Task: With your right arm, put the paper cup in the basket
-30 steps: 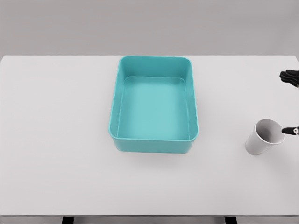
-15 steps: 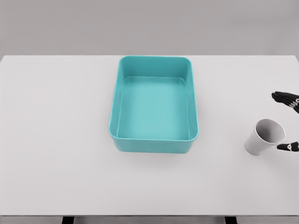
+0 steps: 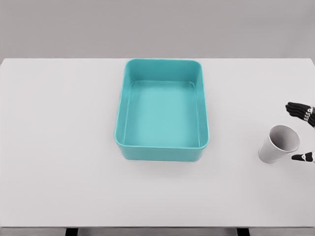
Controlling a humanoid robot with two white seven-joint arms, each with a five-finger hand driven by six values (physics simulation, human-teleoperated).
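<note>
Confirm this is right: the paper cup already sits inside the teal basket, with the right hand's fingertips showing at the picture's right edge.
Not right. The paper cup stands on the white table, right of the teal basket, as the head view shows. The right hand does show at the right edge.

We see a white table (image 3: 59, 147) filling most of the view, its far edge meeting a plain grey wall (image 3: 157, 27); dark legs (image 3: 72, 231) show under its near edge, left and right.

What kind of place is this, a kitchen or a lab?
Probably a simulated test bench: a bare white table, one teal basket, one paper cup, plain grey backdrop, and the right robot hand at the edge.
</note>
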